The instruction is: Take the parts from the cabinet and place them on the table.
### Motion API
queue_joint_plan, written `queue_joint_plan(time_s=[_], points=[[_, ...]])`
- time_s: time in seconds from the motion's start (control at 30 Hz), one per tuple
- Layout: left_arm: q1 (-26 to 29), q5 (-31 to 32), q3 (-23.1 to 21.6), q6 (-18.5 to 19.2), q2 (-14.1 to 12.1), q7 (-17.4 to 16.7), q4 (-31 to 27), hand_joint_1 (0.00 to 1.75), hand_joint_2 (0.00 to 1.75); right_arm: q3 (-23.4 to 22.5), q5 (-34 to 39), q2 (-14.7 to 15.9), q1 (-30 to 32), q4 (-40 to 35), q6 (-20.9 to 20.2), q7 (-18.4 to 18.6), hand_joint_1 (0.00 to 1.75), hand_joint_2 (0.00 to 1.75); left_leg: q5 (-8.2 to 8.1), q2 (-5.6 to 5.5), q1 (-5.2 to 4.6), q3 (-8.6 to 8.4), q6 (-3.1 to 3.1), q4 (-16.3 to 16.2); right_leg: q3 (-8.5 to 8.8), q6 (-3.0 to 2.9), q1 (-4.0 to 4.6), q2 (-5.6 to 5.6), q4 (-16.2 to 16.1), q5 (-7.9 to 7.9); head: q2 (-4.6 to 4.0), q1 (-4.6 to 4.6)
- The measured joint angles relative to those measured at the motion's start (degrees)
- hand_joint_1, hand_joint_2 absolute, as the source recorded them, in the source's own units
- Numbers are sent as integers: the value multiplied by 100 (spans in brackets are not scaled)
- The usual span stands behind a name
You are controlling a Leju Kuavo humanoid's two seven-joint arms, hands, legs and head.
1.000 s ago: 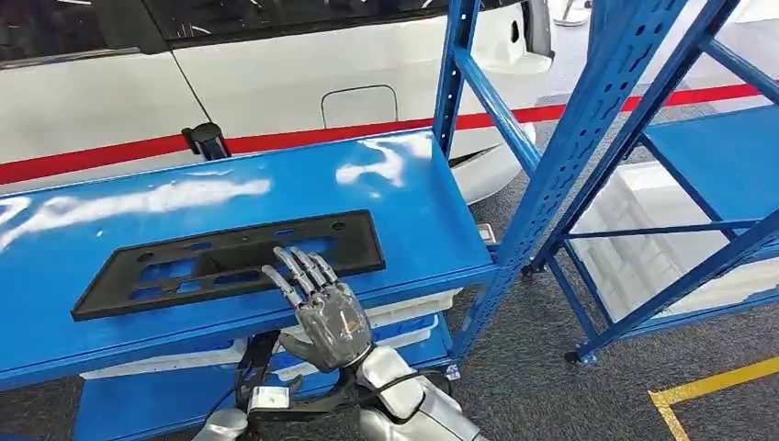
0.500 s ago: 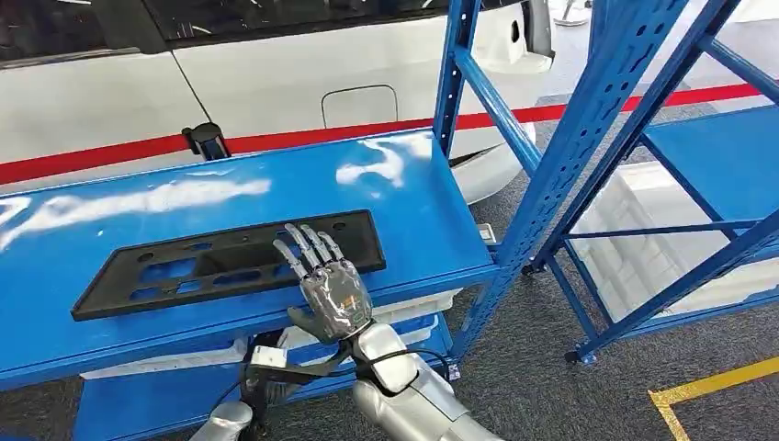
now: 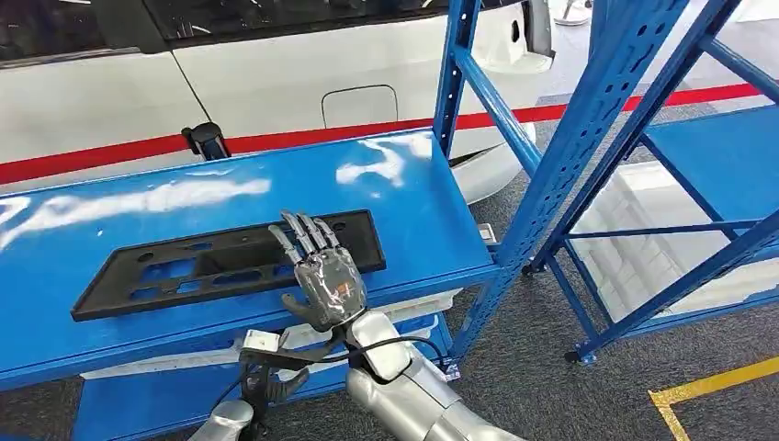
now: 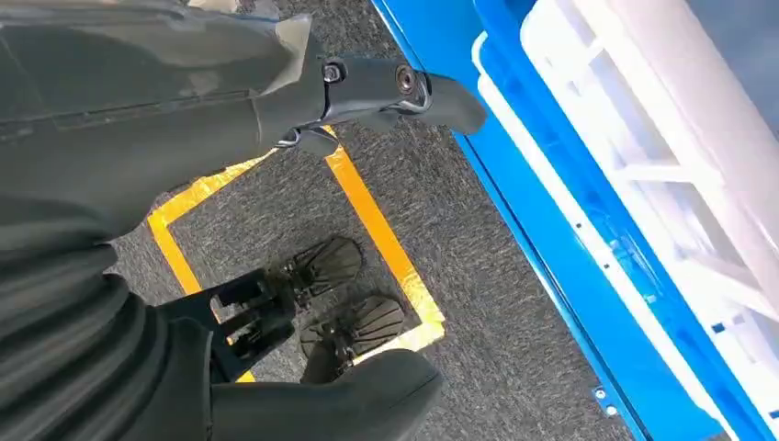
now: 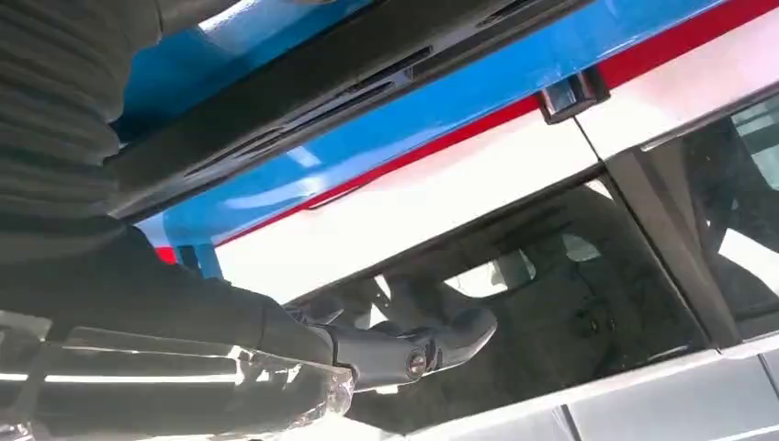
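Head view: right hand (image 3: 323, 280) at frame centre, fingers spread wide over the black plastic panel (image 3: 220, 262) lying flat on the blue shelf (image 3: 404, 197), nothing gripped yet, so pickup and transfer to the worktop both remain; left hand state unclear.

Grey carpet floor (image 3: 524, 386) with yellow tape (image 3: 707, 390) at the corner, blue metal racking (image 3: 588, 119) on the right, and a white car (image 3: 276, 83) with a red stripe (image 3: 83, 158) parked behind.
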State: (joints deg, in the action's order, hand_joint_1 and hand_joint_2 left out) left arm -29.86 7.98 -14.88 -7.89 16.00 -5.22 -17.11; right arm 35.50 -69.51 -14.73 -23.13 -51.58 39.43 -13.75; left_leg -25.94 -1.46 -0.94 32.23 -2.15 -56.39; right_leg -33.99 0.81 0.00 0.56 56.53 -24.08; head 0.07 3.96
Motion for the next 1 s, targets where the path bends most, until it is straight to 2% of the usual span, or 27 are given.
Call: queue_joint_plan(time_s=[0.73,0.9,1.0], points=[[-2,0,-2,-2,2,0,0,0,175,0,6,0,-16,50,0,15,0,175,0,0,0,0,0,0,1,0,0,0,0,0,0,0],[-7,15,-11,46,9,-7,0,0,175,15,13,0,-53,72,0,144,0,175,0,0,0,0,0,0,1,0,0,0,0,0,0,0],[-21,28,-39,77,33,-46,0,0,175,61,-2,-31,-231,277,-11,393,0,175,0,1,0,0,0,0,1,0,0,1,0,1,0,0]])
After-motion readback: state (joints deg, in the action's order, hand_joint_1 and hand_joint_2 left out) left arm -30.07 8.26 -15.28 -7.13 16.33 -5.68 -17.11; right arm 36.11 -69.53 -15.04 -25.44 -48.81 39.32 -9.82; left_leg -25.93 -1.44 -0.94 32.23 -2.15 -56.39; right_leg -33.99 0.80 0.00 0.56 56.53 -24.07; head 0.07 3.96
